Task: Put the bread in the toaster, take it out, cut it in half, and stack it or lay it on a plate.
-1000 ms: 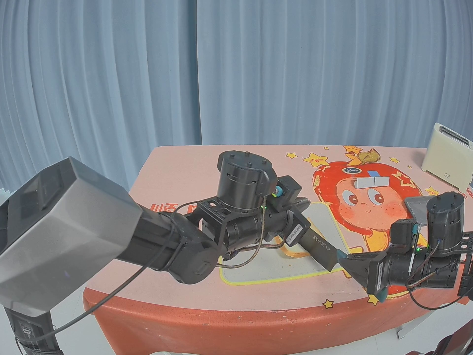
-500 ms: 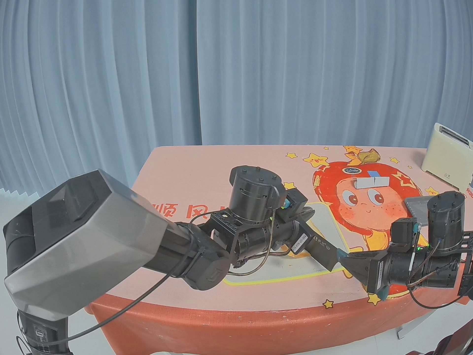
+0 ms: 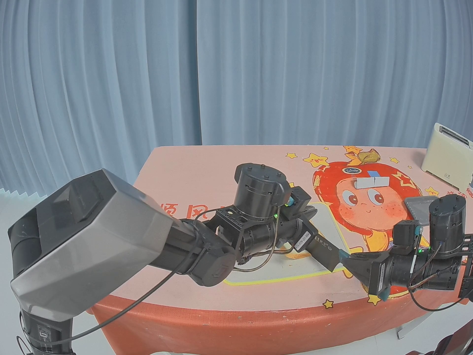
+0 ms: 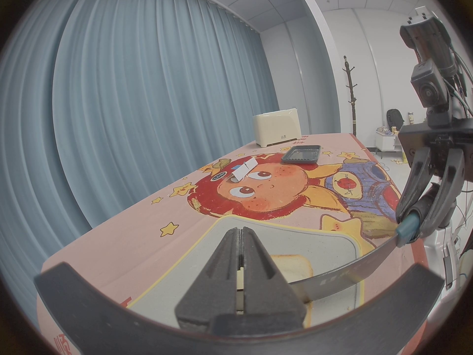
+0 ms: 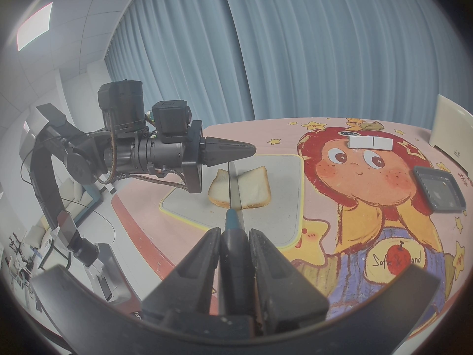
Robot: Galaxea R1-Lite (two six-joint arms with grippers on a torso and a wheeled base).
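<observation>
A slice of bread lies on the pale cutting board near the table's front edge. My right gripper is shut on the teal handle of a knife. The blade lies across the middle of the slice. In the head view the knife slants from the right gripper under my left arm. My left gripper is shut and hovers just over the bread's far side; I cannot tell if it touches. In the left wrist view the bread sits behind the shut left gripper.
A cream toaster stands at the table's far right corner. A black tray lies between it and my right arm. A small white strip is stuck on the printed tablecloth. The far left part of the table is free.
My left arm has pushed forward and to the right, bringing its gripper closer over the bread. The right gripper with the knife has barely moved.
</observation>
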